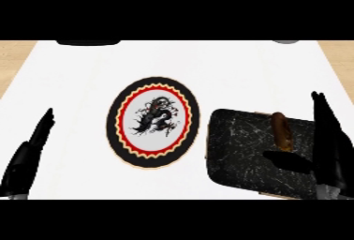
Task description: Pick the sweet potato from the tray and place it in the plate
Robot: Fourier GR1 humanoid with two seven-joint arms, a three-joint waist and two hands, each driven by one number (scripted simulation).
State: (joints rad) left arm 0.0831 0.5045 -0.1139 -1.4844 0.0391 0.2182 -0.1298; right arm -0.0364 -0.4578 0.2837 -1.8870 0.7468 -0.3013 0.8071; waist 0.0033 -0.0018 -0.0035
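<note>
The sweet potato (281,131) lies on the black tray (235,154) at lower right; the right hand (325,140) hovers beside it, fingers released. Plate (153,122) sits centre; left hand (27,157) rests lower left, fingers straight

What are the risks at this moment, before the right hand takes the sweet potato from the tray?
1. The sweet potato lies near the far edge of the dark tray, so a push by the right hand may roll it off onto the counter.
2. The right hand's fingers are straight and its thumb sits beside the potato; closing may catch the tray too.
3. The plate lies close to the tray, so the carry could bump its rim.
</note>
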